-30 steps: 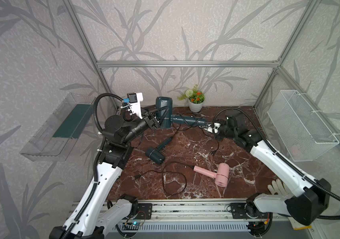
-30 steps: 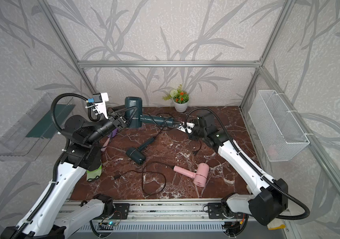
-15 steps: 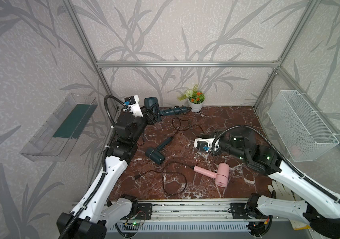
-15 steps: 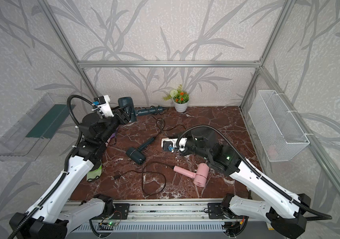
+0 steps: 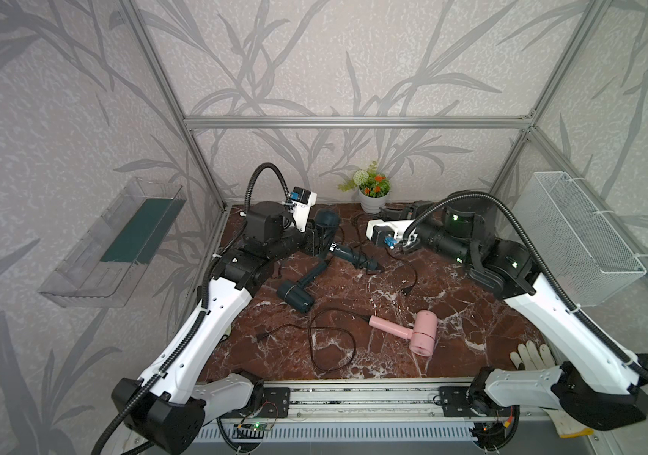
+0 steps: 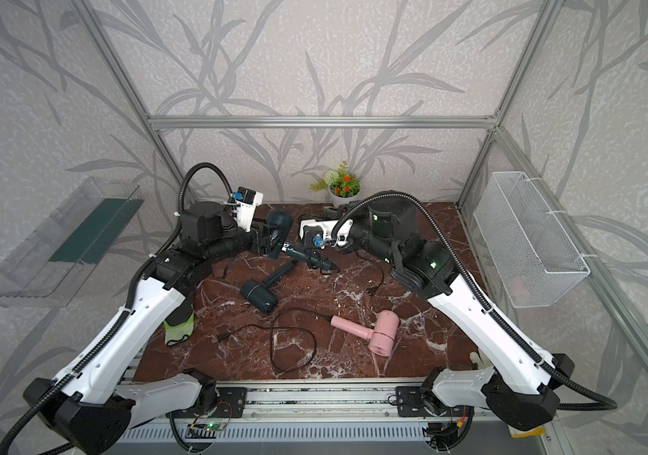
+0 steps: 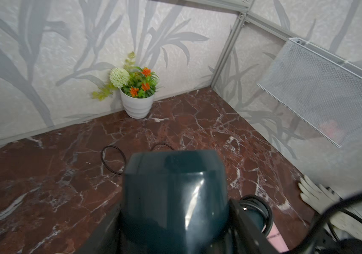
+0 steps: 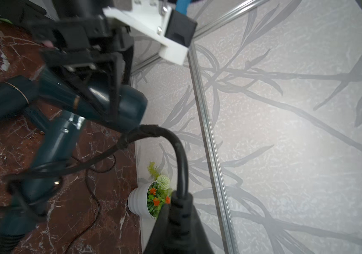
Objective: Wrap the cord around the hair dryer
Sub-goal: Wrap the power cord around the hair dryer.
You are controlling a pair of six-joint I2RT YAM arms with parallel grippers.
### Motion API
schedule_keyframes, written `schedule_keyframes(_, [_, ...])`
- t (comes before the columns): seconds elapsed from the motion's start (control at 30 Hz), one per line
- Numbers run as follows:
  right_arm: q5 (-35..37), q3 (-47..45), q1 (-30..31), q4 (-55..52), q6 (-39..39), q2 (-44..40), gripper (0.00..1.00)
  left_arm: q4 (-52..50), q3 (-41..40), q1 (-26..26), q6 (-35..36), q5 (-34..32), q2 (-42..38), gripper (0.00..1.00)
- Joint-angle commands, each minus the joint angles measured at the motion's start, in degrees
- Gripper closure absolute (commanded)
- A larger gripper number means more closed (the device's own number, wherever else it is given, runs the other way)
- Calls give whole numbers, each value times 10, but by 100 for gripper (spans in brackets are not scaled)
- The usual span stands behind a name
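Top views both place the right gripper (image 5: pixel 389 212) at the bench's back edge beside the plant pot (image 5: pixel 371 203); half a second ago it hung mid-bench. Just left of the middle, toward the back, the left gripper (image 5: pixel 324 236) clamps the teal hair dryer (image 5: pixel 352 255), whose handle has swung toward the centre. The bench (image 5: pixel 452 315) is red marble, the walls leaf-patterned. Only the right wrist view shows the right jaws pinching the black cord (image 8: pixel 181 158), which crosses the dryer's handle.
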Motion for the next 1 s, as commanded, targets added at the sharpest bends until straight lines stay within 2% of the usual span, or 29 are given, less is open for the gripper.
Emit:
schedule_keyframes(0.0, [-62, 7, -67, 28, 8, 12, 100, 25, -11, 2, 2, 96, -67, 100])
schedule_keyframes(0.13, [-99, -62, -112, 66, 49, 20, 100, 145, -48, 47, -102, 169, -112, 100])
schedule_keyframes(0.23, [-118, -130, -120, 95, 75, 13, 100, 246, -65, 61, -182, 166, -125, 100])
schedule_keyframes(0.33, [-140, -195, -118, 128, 115, -5, 100, 318, -74, 62, -240, 129, -124, 100])
schedule_keyframes(0.57, [-182, -343, -58, 208, 197, -68, 100, 511, -158, 63, -389, -27, -125, 100])
schedule_keyframes(0.67, [-161, -372, -19, 204, 203, -95, 100, 505, -181, 63, -391, -121, -131, 100])
schedule_keyframes(0.77, [-111, -368, 32, 175, 185, -117, 100, 462, -176, 62, -358, -180, -131, 100])
schedule_keyframes(0.9, [-44, -306, 78, 113, 139, -122, 100, 405, -150, 50, -288, -181, -111, 100])
schedule_keyframes(0.97, [-18, -261, 92, 81, 110, -111, 100, 388, -141, 38, -247, -150, -95, 100])
